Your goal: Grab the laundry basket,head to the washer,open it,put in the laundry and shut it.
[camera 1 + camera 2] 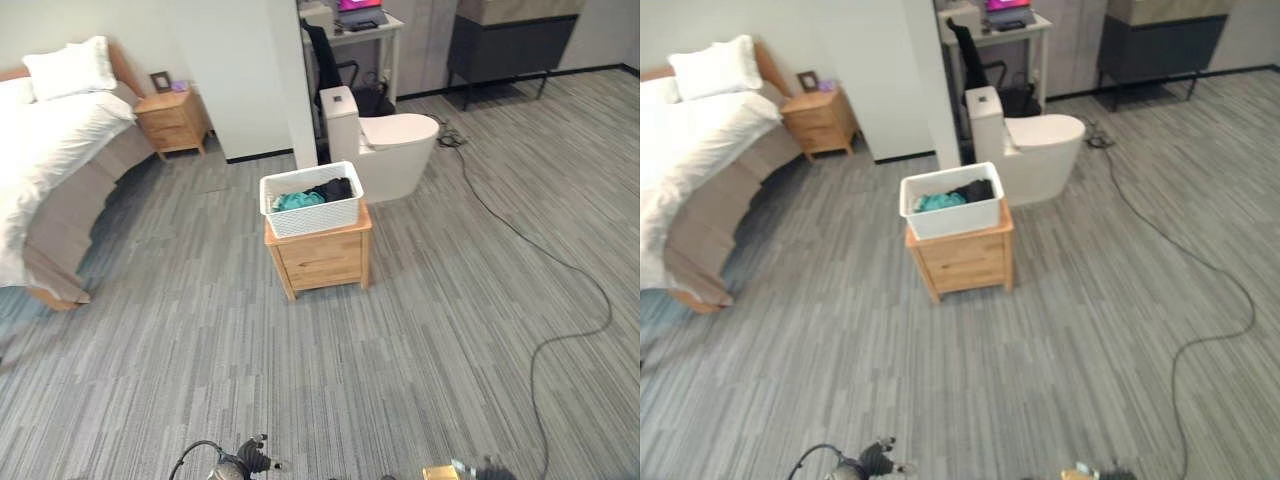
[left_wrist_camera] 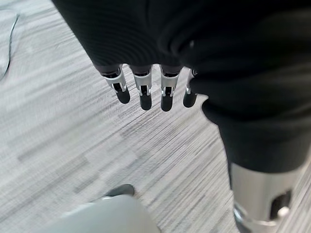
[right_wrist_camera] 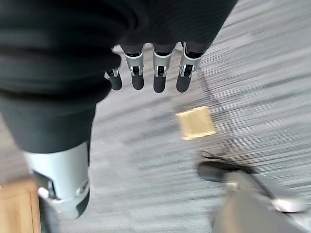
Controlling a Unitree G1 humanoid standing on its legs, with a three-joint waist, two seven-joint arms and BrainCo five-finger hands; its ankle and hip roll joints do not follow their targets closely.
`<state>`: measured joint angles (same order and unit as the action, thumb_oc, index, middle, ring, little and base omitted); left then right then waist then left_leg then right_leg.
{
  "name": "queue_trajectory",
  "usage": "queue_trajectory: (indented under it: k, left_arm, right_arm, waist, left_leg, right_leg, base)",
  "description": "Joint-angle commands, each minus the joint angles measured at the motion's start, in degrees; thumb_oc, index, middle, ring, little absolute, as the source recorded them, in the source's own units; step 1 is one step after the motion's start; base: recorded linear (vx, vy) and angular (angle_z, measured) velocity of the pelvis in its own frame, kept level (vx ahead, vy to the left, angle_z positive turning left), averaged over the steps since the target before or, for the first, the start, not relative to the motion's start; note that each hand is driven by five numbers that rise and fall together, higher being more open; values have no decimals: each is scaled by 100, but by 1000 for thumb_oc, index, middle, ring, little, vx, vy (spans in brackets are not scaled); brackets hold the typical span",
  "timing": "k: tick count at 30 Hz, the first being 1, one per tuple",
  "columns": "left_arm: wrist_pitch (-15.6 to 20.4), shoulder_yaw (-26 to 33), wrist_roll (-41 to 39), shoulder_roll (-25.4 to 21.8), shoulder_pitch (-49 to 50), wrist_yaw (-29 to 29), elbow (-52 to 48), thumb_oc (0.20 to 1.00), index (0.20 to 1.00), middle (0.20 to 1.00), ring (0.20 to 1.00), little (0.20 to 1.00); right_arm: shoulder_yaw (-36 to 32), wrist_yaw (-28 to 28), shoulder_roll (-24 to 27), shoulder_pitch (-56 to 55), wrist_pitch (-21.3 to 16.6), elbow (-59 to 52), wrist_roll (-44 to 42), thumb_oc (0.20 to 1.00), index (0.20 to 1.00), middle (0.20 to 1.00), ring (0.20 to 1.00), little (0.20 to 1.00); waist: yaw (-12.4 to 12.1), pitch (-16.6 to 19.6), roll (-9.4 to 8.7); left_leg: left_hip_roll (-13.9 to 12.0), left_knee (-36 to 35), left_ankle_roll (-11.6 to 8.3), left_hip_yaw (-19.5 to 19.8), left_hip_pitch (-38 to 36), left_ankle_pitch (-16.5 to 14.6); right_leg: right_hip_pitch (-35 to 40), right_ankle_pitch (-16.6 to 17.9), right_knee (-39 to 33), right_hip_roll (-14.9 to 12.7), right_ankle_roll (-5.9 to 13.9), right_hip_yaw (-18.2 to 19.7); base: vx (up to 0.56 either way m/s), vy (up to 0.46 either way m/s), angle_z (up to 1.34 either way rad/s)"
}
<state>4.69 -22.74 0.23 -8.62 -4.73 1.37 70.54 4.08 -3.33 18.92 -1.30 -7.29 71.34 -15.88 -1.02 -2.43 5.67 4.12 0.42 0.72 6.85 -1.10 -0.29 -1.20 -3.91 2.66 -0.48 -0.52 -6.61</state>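
Robot hand, left (image 2: 146,92): fingers are being held straight and relaxed, side by side, over the grey plank floor (image 2: 58,126), nothing being grasped; this is being shown in the left wrist view. Robot hand, right (image 3: 155,73): fingers are likewise being held straight and loose above the floor, holding nothing, as shown in the right wrist view, where a small tan square (image 3: 196,123) is also being seen lying on the floor past the fingertips.

Laundry basket (image 1: 312,199): white, perforated, being carried on top of a small wooden table (image 1: 320,256) out in the middle of the floor, well apart from both hands. Laundry (image 1: 318,193): teal and dark clothes are being held inside the basket.

Items being shown by the head views alone: a white toilet (image 1: 385,145) just behind the basket; a bed (image 1: 50,150) with white bedding at the far left; a wooden nightstand (image 1: 174,120) beside it; a dark cabinet (image 1: 510,45) against the back wall; a desk (image 1: 365,35) bearing a lit screen.
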Motion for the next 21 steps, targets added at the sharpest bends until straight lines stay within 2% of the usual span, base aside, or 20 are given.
queue_trajectory:
  k: [1,6,9,16,21]
  left_arm:
    - [257,147,-112,-44,-172,26,95,1000,1000,1000,1000,1000]
    - [319,448,-459,21,-159,193,183,1000,1000,1000,1000,1000]
    - [358,560,-395,12,-132,363,221,1000,1000,1000,1000,1000]
    - [363,815,-626,-6,-98,346,427,1000,1000,1000,1000,1000]
    - [515,955,-906,-94,-56,501,11,1000,1000,1000,1000,1000]
  right_arm:
    - [273,179,43,-11,-235,-183,-266,1000,1000,1000,1000,1000]
    - [303,176,-55,0,-262,-120,-350,1000,1000,1000,1000,1000]
    - [331,92,-98,-19,-299,-114,-264,1000,1000,1000,1000,1000]
    - [245,240,16,84,-332,-261,-486,1000,1000,1000,1000,1000]
    - [90,258,71,72,-461,-574,-761,1000,1000,1000,1000,1000]
  waist:
    - [-43,-30,-335]
    - [-74,-43,-362]
    - [-101,-26,-391]
    - [-138,71,-456]
    - [-184,39,-479]
  left_leg:
    - [-172,-542,-277,361,-158,15]
    - [-170,-542,-288,389,-183,35]
    - [-170,-542,-284,370,-213,27]
    - [-176,-542,-247,314,-372,-56]
    - [-170,-456,-216,342,-449,-127]
  right_leg:
    - [459,109,-551,-276,667,65]
    - [501,91,-541,-272,650,18]
    - [559,105,-575,-274,655,28]
    - [707,58,-565,-253,658,68]
    - [679,-56,-290,-264,628,74]
  base:
    - [0,0,0]
    - [-2,-4,1]
    - [0,0,0]
    - [29,2,-2]
    - [6,3,-2]
